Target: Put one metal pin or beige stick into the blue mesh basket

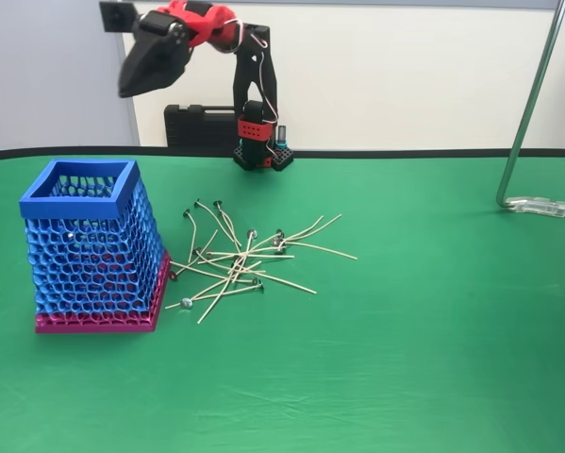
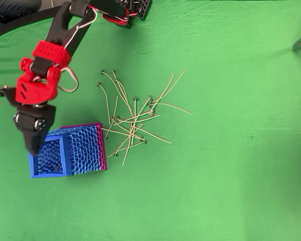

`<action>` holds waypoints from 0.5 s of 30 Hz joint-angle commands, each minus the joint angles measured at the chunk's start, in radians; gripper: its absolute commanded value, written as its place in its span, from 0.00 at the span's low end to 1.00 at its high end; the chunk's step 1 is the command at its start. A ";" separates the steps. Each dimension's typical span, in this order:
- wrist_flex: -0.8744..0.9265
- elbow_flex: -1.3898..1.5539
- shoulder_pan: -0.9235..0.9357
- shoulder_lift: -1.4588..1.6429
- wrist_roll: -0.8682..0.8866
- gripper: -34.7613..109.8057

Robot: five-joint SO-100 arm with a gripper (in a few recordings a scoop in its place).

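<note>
I have the gripper high above the table, up over the basket in the fixed view; overhead, its tip sits at the basket's rim on the left side. Jaws look closed or nearly so, dark and tapering to a point. I see no stick between them in either view, and they are shut on nothing, so the gripper is empty.

Sticks lie in a crossed pile on the green cloth just right of the basket, some nearly touching its magenta base. A dot or two shows inside the mesh, too small to call.

My read: once a stick is in the jaws, centre the tip over the opening, well inside the rim, then open; a bent stick can catch on the rim. They're empty now, so swing to the pile, pick an outlying stick such as the far right one, and close across it, not along it.
</note>
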 commanded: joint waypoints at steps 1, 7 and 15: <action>0.046 0.101 -0.043 0.192 -0.034 0.24; 0.137 0.336 -0.118 0.430 -0.058 0.24; 0.155 0.704 -0.233 0.707 -0.040 0.24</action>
